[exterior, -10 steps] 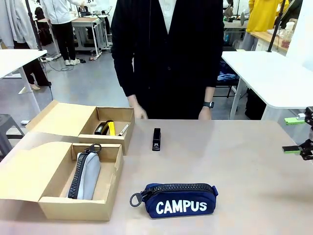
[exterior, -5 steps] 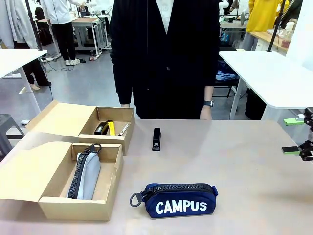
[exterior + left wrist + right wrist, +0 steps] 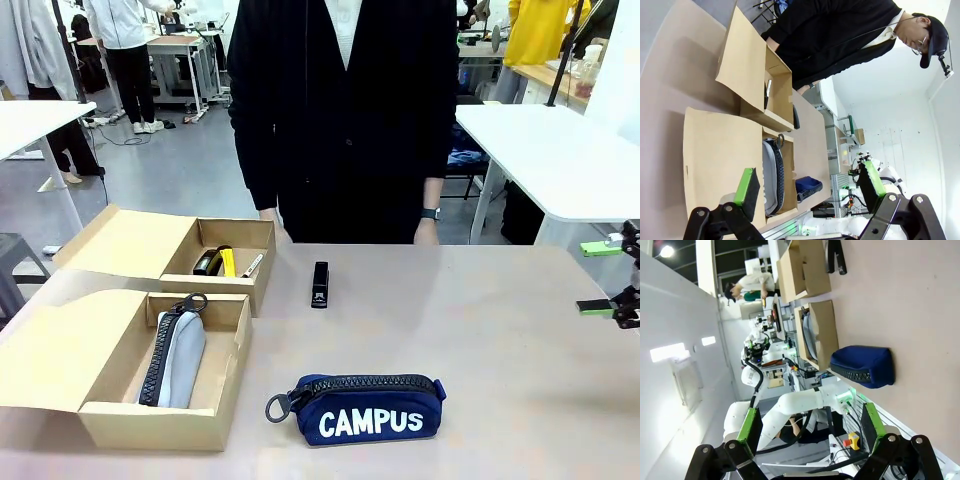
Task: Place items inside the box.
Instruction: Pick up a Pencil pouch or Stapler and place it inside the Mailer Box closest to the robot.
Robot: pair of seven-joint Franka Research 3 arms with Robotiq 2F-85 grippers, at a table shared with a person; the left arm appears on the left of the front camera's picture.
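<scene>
Navy "CAMPUS" pouch [image 3: 360, 408] lying on the table [image 3: 500, 340], near centre, outside both boxes; grey pouch [image 3: 175, 355] inside the near left box [image 3: 160, 425]; yellow utility knife [image 3: 227, 261] and white pen [image 3: 252, 265] inside the far left box [image 3: 262, 240]; black stapler [image 3: 319, 284] just right of it, on the table; left gripper [image 3: 809, 181] spread wide, empty; right gripper [image 3: 811, 424] spread wide, empty; person [image 3: 340, 110] standing far side.
</scene>
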